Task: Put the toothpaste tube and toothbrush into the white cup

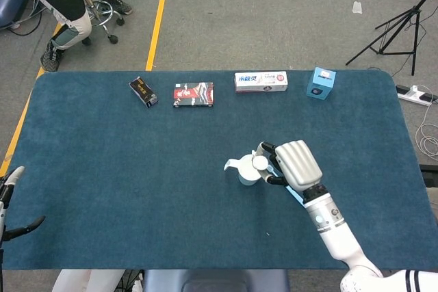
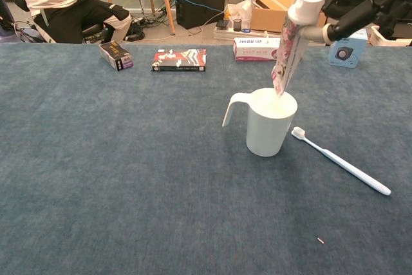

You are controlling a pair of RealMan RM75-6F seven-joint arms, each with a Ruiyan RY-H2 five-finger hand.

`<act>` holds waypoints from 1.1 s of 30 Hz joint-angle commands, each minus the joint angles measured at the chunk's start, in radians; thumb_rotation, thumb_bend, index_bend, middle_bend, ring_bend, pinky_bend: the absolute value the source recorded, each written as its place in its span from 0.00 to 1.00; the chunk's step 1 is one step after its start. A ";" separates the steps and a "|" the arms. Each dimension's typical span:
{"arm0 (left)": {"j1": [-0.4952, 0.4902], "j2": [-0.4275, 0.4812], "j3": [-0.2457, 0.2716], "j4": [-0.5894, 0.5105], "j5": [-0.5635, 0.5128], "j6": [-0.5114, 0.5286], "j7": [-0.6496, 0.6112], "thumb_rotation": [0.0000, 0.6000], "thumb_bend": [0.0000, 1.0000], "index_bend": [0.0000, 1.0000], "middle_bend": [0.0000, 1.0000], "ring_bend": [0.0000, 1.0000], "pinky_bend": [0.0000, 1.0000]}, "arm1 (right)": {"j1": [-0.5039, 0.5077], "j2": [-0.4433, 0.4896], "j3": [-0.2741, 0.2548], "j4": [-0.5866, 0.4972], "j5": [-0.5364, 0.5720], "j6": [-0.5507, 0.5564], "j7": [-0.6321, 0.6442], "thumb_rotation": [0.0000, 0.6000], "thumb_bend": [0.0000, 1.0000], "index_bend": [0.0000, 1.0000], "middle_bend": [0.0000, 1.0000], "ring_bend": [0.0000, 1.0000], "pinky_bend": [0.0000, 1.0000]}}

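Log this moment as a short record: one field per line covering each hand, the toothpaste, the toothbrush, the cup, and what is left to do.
right hand: holds the toothpaste tube near its cap, above the cup
left hand: at the table's near left edge, holding nothing
toothpaste tube: cap up, tilted, lower end at the cup's mouth
white cup: upright, handle pointing left in the chest view
toothbrush: flat on the blue table, bristle end next to the cup
remaining: release tube into cup, then toothbrush
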 commanded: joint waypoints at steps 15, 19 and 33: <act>0.003 0.004 -0.001 -0.003 0.002 0.005 -0.005 1.00 0.04 0.03 0.14 0.16 0.26 | 0.028 -0.049 -0.008 0.062 0.057 -0.037 -0.010 1.00 0.37 0.69 1.00 1.00 1.00; 0.004 0.007 -0.003 -0.003 0.000 0.006 -0.010 1.00 0.05 0.03 0.14 0.16 0.26 | 0.032 -0.056 -0.008 0.066 0.059 -0.036 -0.011 1.00 0.37 0.69 1.00 1.00 1.00; 0.005 0.009 -0.002 -0.004 0.003 0.008 -0.010 1.00 0.04 0.03 0.14 0.16 0.26 | 0.087 -0.103 -0.009 0.101 0.188 -0.072 -0.117 1.00 0.37 0.69 1.00 1.00 1.00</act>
